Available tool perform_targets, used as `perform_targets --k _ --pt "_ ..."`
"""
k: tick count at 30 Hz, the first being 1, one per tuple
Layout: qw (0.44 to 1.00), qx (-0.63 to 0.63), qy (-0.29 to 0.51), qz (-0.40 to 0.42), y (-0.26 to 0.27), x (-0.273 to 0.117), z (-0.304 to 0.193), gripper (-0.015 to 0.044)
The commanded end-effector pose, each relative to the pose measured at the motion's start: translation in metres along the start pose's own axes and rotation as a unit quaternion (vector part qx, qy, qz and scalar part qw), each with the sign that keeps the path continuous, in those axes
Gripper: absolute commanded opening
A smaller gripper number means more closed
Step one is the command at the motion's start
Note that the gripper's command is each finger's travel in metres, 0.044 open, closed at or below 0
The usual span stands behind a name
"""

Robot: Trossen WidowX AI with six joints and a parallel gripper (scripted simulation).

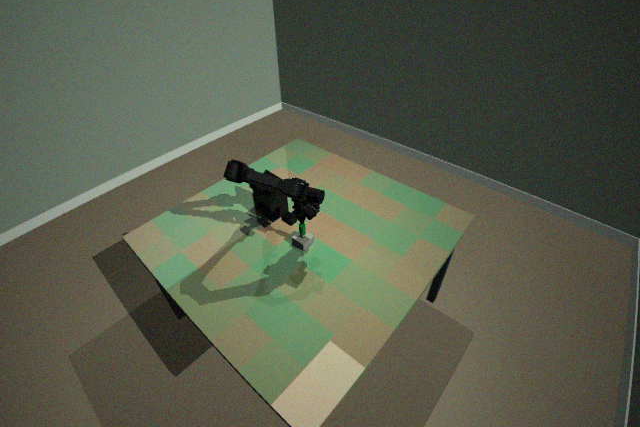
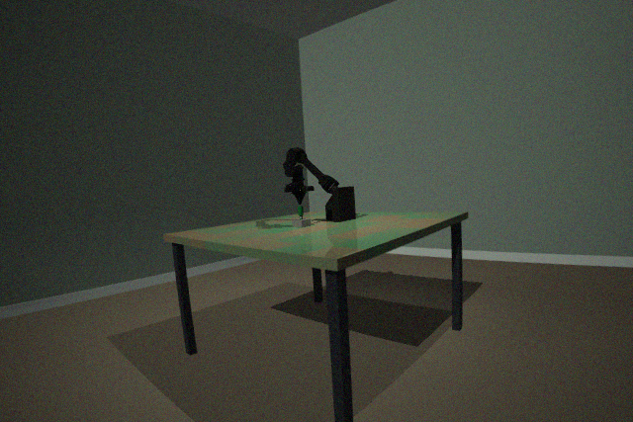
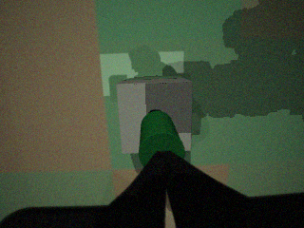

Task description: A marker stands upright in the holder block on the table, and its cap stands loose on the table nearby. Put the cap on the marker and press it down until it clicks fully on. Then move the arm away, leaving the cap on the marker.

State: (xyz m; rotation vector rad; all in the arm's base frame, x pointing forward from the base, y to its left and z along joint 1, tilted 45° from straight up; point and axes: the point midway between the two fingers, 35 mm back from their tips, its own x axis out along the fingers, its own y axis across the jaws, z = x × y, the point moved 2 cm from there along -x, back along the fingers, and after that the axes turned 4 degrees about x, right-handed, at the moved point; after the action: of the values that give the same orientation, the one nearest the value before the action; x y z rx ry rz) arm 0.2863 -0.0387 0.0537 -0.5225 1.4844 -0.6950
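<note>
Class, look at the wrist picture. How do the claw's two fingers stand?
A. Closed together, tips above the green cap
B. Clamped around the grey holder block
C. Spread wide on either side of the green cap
A: the claw has its fingers pressed together over the green cap.
</note>
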Motion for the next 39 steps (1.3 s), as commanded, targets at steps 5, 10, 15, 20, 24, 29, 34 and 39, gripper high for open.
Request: perform_targets --k 5,10,15,20,24,29,34,39 --pt "1.0 -0.004 0.002 -0.003 0.0 0.013 -0.002 0.0" --pt "1.0 -0.004 0.002 -0.003 0.0 0.019 -0.002 0.0" --pt "1.0 -0.001 -0.002 0.0 0.0 0.013 0.0 0.0" --pt "1.0 -0.001 -0.002 0.002 0.002 -0.007 0.003 0.0" --pt "1.0 -0.001 -0.001 0.002 0.002 -0.066 0.002 0.0" --pt "1.0 -0.001 -0.001 0.001 0.001 -0.076 0.001 0.0" --pt "1.0 -0.001 -0.001 0.001 0.001 -0.076 0.001 0.0079" --pt "1.0 -0.001 -0.001 0.001 0.001 -0.076 0.001 0.021"
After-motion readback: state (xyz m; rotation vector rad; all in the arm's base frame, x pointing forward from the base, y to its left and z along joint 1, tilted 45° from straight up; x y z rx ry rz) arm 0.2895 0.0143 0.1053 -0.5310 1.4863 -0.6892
